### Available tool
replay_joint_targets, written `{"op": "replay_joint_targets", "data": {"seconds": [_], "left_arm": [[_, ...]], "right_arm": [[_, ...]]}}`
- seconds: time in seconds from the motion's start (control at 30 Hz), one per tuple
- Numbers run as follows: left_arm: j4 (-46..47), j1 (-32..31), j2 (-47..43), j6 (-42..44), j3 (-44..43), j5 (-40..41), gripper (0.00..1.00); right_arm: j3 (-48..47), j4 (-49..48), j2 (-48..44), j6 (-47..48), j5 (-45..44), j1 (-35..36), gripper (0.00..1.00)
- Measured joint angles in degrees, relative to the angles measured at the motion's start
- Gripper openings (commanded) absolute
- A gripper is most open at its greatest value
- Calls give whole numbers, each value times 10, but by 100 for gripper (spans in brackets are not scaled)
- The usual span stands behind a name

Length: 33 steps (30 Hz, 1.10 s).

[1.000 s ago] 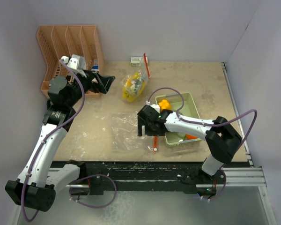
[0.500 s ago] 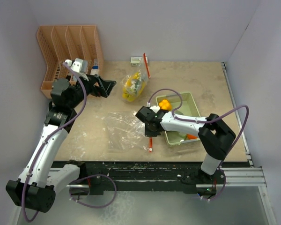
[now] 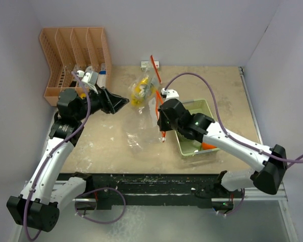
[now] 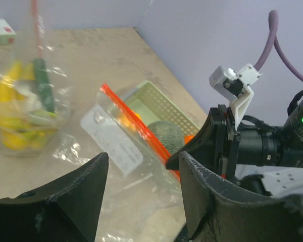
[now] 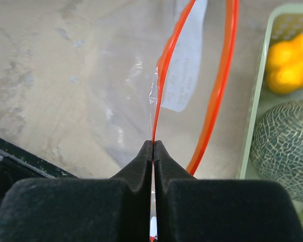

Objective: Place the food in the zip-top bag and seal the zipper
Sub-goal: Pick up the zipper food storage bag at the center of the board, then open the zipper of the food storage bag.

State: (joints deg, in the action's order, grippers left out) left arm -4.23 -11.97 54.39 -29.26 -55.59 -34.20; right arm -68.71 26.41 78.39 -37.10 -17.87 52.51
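Pale lilac walls [image 3: 192, 30] close in three sides, and the scuffed tan table [image 3: 222, 85] spreads out all round the pale green basket [image 3: 199, 102].

The right arm [image 3: 232, 143] has changed most. Half a second ago it lay low off the basket's near-left corner, with the zip-top bag flat on the table. Now it reaches across the basket, and the right gripper [image 5: 152, 146] is raised at the basket's left wall. The left arm [image 3: 50, 159] stands well left of the basket. The left gripper [image 4: 141, 166] has swung a little closer to the basket, and its jaws are apart with nothing between them. The peach organiser [image 3: 73, 50] stays far to the left of and beyond the basket.

The zip-top bag [image 5: 116, 91] has come up off the table. It hangs just left of the basket from the right gripper, whose jaws are pressed tight together on the edge of the bag's mouth. A second clear bag with yellow contents [image 3: 141, 89] sits beyond the basket's far-left corner.

The grey-green melon [image 5: 283, 146] and the orange-yellow pepper [image 5: 288, 63] lie inside the basket, along its left wall. The zipper [image 5: 223, 75] gapes in a long red-orange loop that runs away from the pinch, with one side just beside the basket's left rim. A white label [image 5: 189, 65] shows on the bag inside that loop. A small white box [image 3: 147, 64] lies by the far wall, beyond the basket.
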Motion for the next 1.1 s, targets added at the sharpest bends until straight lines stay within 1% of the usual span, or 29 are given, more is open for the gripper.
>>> {"op": "replay_joint_targets", "data": {"seconds": [0.07, 0.17, 0.33, 0.43, 0.53, 0.63, 0.93, 1.1], "left_arm": [[12, 0, 3, -34, 8, -25, 62], [21, -7, 20, -77, 11, -52, 64], [24, -49, 59, -119, 17, -60, 69], [33, -80, 92, -140, 20, -60, 68], [33, -106, 125, -148, 20, -59, 64], [27, -125, 163, -152, 19, -53, 66], [14, -129, 207, -162, 6, -3, 68], [17, -134, 241, -162, -25, 10, 67]], "right_arm": [[0, -16, -23, 28, 9, 0, 0], [0, -33, -32, 59, 15, 0, 0], [3, -46, -22, 88, 30, 0, 0], [3, -54, -12, 97, 39, 0, 0], [1, -60, 1, 104, 43, 0, 0], [1, -63, 8, 108, 46, 0, 0], [-4, -76, 10, 114, 57, 1, 0], [-4, -80, 10, 118, 61, 3, 0]]}}
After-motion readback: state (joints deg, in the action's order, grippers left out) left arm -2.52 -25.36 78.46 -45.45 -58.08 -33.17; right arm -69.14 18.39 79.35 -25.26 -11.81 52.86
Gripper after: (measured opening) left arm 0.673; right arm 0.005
